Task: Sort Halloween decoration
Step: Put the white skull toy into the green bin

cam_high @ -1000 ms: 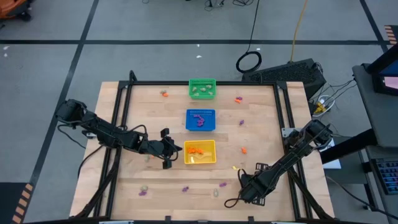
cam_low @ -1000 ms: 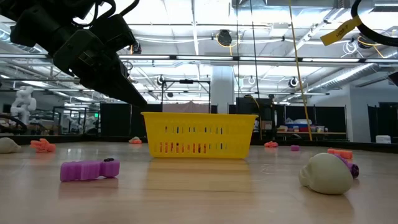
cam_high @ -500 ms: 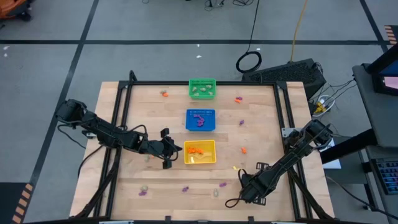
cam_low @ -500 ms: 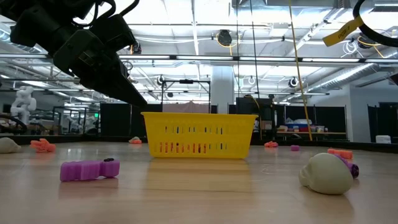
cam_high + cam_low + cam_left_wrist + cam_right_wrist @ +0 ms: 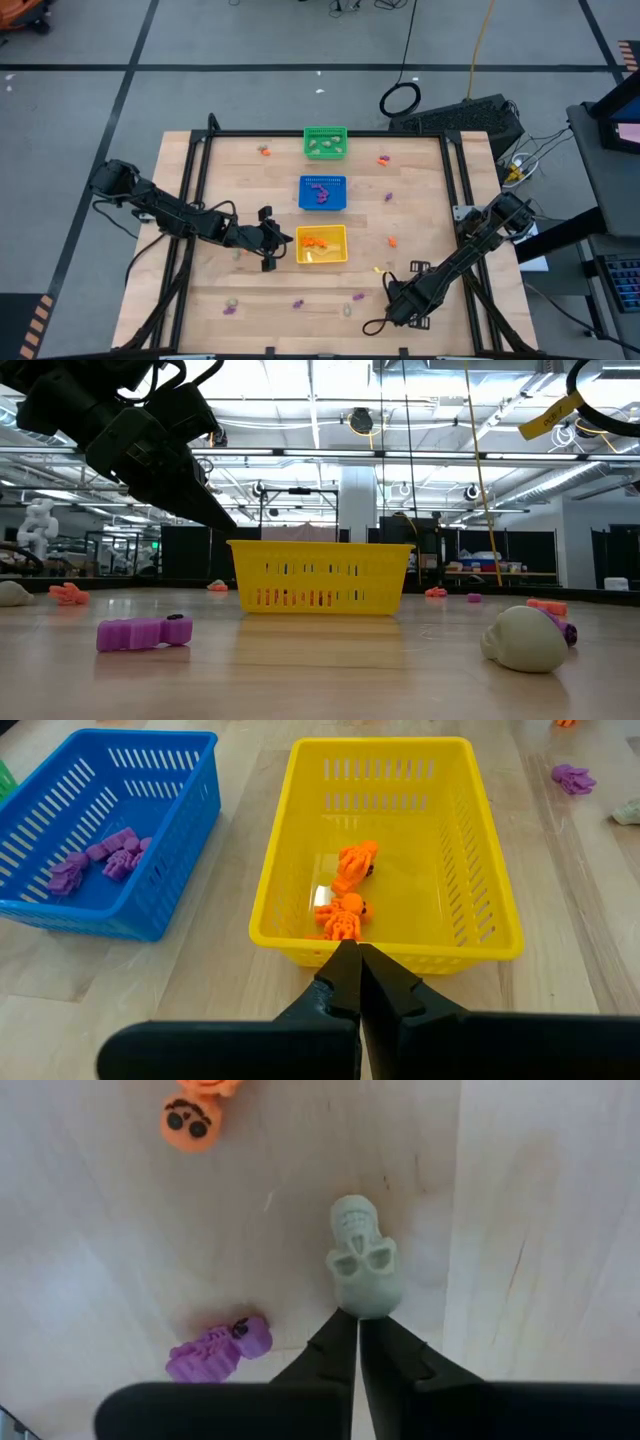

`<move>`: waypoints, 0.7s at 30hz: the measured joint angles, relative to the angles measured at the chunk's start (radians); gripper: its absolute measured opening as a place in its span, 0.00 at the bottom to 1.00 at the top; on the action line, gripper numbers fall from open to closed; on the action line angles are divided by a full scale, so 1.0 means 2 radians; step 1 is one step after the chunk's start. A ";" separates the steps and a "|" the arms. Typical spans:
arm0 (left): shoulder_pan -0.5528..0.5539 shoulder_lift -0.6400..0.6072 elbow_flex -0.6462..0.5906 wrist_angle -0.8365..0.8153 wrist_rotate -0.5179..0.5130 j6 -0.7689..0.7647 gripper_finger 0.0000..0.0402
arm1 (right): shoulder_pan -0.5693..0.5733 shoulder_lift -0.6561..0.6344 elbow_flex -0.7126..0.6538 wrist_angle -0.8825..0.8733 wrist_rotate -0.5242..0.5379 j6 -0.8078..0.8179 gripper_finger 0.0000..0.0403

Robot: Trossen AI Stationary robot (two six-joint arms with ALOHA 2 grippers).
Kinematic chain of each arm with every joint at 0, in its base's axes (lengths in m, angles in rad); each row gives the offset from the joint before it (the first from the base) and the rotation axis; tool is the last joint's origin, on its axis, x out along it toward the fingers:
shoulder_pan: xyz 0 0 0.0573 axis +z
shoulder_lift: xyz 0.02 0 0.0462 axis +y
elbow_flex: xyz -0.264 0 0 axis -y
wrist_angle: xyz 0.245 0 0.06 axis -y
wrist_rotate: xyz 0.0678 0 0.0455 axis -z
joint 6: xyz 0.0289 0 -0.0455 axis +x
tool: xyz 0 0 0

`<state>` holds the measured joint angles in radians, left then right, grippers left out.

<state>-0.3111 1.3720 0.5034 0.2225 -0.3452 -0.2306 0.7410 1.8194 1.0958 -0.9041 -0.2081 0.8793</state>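
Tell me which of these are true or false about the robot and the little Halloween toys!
1. The yellow basket holds orange toys. True.
2. The blue basket holds pale skulls. False: it holds purple toys.
3. The left gripper is shut and empty, beside the yellow basket. True.
4. The right gripper is wide open. False: its fingers are shut together.
5. The right gripper has lifted the pale skull into the air. False: the skull lies on the table, just past the fingertips.
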 joint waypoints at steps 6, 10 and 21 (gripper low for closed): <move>0.000 0.000 0.000 0.000 0.001 0.000 0.00 | 0.021 0.000 0.000 0.001 0.008 0.020 0.01; 0.000 0.000 0.000 0.000 0.010 0.000 0.00 | 0.022 0.001 0.006 -0.004 0.006 0.015 0.01; 0.000 0.000 0.000 0.000 0.013 0.000 0.00 | -0.002 0.002 0.035 -0.029 -0.005 -0.027 0.06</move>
<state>-0.3111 1.3720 0.5037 0.2215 -0.3183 -0.2306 0.7367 1.8236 1.1654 -0.9618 -0.2183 0.8256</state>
